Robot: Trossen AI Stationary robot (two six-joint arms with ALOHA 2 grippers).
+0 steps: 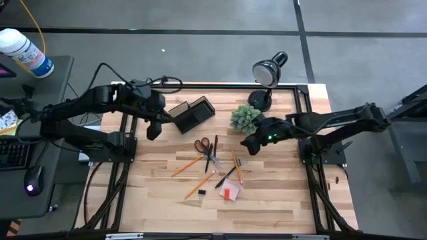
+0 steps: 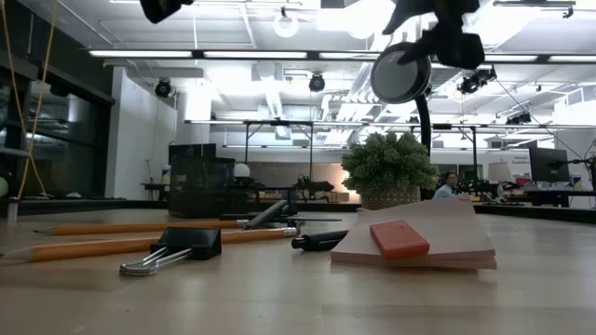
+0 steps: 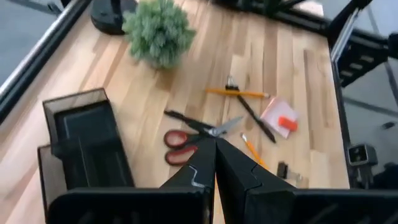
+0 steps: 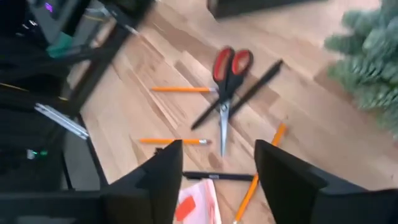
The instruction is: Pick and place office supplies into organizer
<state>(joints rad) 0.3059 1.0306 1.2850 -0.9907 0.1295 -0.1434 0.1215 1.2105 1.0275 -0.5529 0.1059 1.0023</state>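
2 arms flank the scissors (image 1: 204,146), which serve as the landmark on the tabletop (image 1: 280,200). Left of the scissors, the left pincer (image 1: 154,131) hangs with its fingers pressed together and nothing between them, just left of the organizer (image 1: 192,113), which stands beyond the scissors toward the lamp (image 1: 268,72). No supply shows inside the organizer. Around the scissors lie the supplies: a black pen (image 1: 215,153) crossing the blades, orange pencils (image 1: 187,166) on the near side, a binder clip (image 1: 201,193) and the pink sticky-note pad (image 1: 231,191) nearer the front edge. Right of the scissors, beside the plant (image 1: 245,117), the right pincer (image 1: 248,144) hovers with its fingers spread wide and empty.

By my judgement the step in hand is the approach to a first pick; the next move calls for lowering the right pincer squarely over 1 thin item, likely a pencil or pen, without dragging its neighbours.

Only the right wrist view shows the gap between its fingers framing the pile. The left wrist and high views look down into the organizer's compartments. The low view alone shows the binder clip's wire handles and the pad's thickness, but hides the left pincer's fingers.
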